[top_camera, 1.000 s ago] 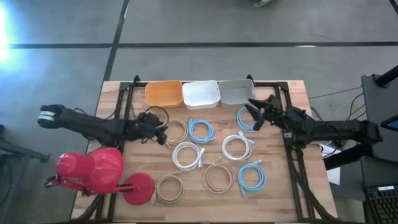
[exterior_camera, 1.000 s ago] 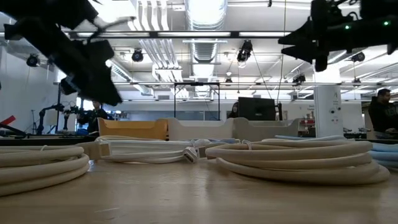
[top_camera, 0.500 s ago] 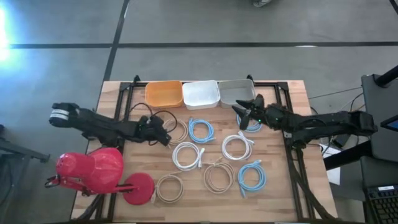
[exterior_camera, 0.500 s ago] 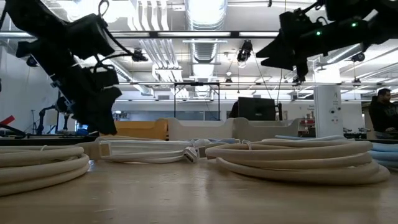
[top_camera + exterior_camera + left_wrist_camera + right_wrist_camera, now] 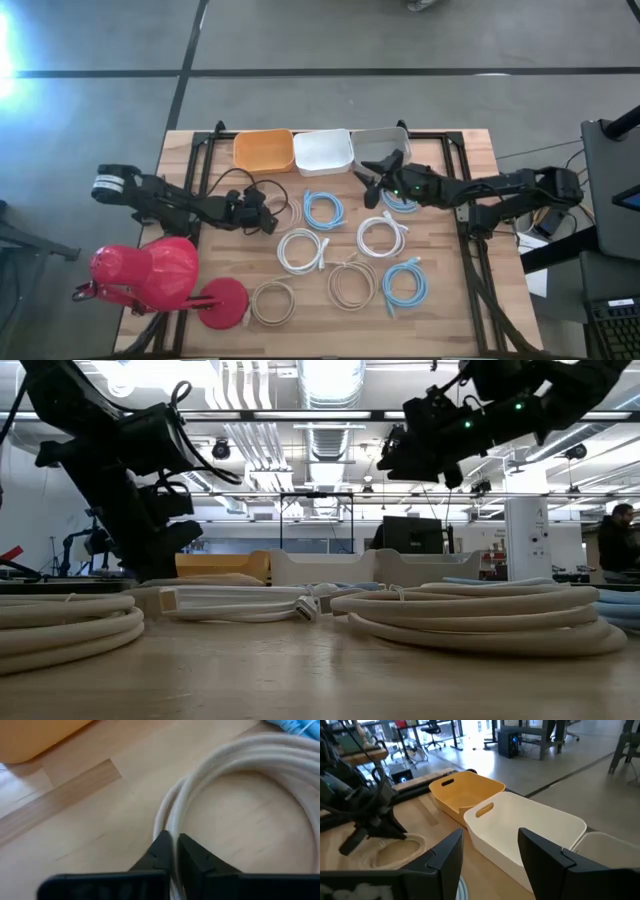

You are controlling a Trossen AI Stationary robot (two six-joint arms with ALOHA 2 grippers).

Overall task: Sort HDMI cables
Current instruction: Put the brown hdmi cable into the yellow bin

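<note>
Several HDMI cables lie as round coils on the wooden table: beige, light blue and white ones. My left gripper is down at the left rim of the beige coil near the orange tub and is shut on it. My right gripper hovers open above the table in front of the white tub and the grey tub, with nothing between its fingers. Another blue coil lies partly under the right arm. My left gripper pinches the beige coil's bundled strands between its two fingertips, on the side of the coil toward the table's left. The fingers come slanting down from the left and lie across the strands. The coil rests flat on the table.
A red lamp-like object stands at the table's near left corner. A white coil, a blue coil and a beige coil lie on the table's near half. The three tubs line the far edge.
My left gripper has come down toward the table and a little rightward onto the beige coil, then shut on its rim. My right gripper, still open, has moved toward the table's left, from over the far right blue coil to a spot in front of the tubs.
</note>
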